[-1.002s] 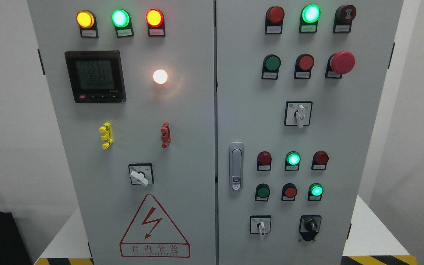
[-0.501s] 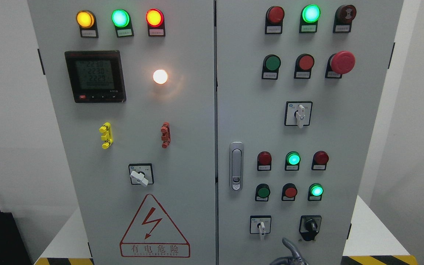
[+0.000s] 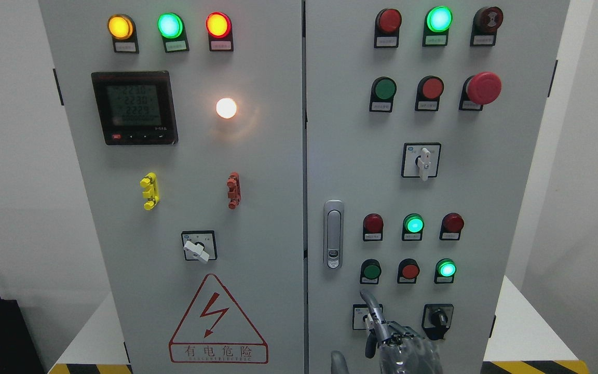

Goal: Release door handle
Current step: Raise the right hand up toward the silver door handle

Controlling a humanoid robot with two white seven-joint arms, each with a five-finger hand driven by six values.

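- Electrical cabinet (image 3: 278, 171): grey, two doors, fills most of the head view; both doors appear shut along the centre seam.
- Door handle (image 3: 333, 234): silver, upright, recessed in a plate at the left edge of the right door, just beside the seam; nothing touches it.
- Right hand (image 3: 395, 343): metallic, enters at the bottom edge right of the middle, well below the door handle. One finger (image 3: 371, 306) points upward, its tip in front of the white selector switch (image 3: 367, 318) in the lowest row; the other fingers are loosely folded low against the palm. The hand holds nothing.
- A rounded grey part (image 3: 338, 363) shows at the bottom edge just left of the hand; whether it is a thumb cannot be told.
- Black selector switch (image 3: 438, 317): just right of the hand, uncovered.
- Left door: three lit lamps at top, digital meter (image 3: 134, 107), white lamp (image 3: 226, 108), warning triangle (image 3: 218, 322).
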